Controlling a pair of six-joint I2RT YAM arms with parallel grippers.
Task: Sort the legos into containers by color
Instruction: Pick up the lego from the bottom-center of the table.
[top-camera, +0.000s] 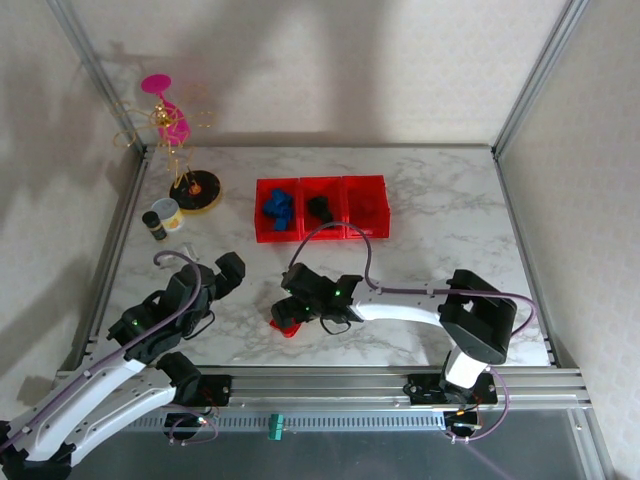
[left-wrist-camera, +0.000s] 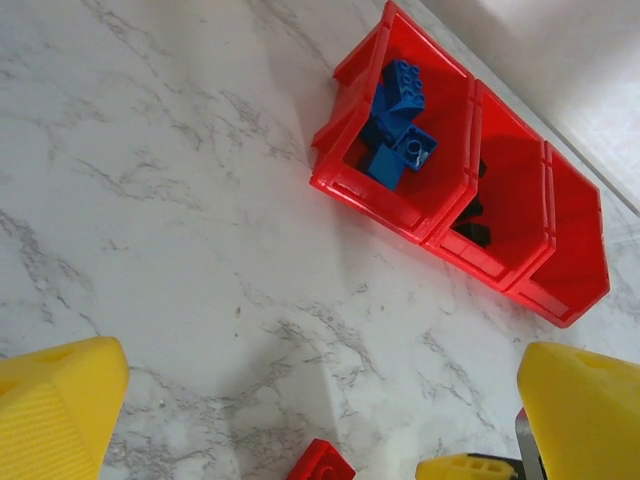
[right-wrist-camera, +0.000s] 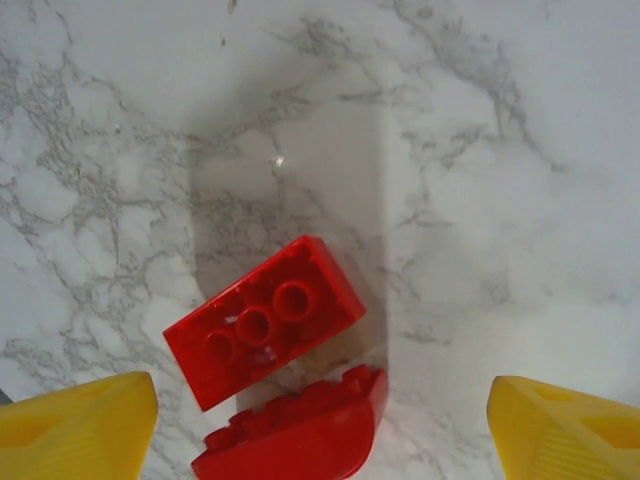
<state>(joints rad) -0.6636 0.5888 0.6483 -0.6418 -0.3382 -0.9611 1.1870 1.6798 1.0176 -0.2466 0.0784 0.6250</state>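
The white marble-patterned worktop (top-camera: 430, 290) spreads out ahead of my two arms. Toward its far side stands the row of three joined bright red translucent plastic bins (top-camera: 300, 236), which my left wrist camera sees from their front wall (left-wrist-camera: 400, 215).

My right end effector (top-camera: 292, 312) hangs low over the near middle of the worktop, well apart from the bins. Its yellow fingers (right-wrist-camera: 90, 420) are spread wide and grip nothing. My left end effector (top-camera: 225, 272) hovers to the left of it, pointed toward the bins. Its yellow fingers (left-wrist-camera: 60, 410) are also fully apart and hold nothing.

The blue plastic bricks (top-camera: 278, 207) sit piled in the left bin, and the black plastic bricks (top-camera: 320, 208) lie in the middle one. I cannot tell what the right bin holds.

Between my right fingers, touched by neither, a rectangular red plastic brick (right-wrist-camera: 265, 322) lies on the worktop with three round sockets facing up. A curved red plastic piece (right-wrist-camera: 295, 430) lies against its near edge.
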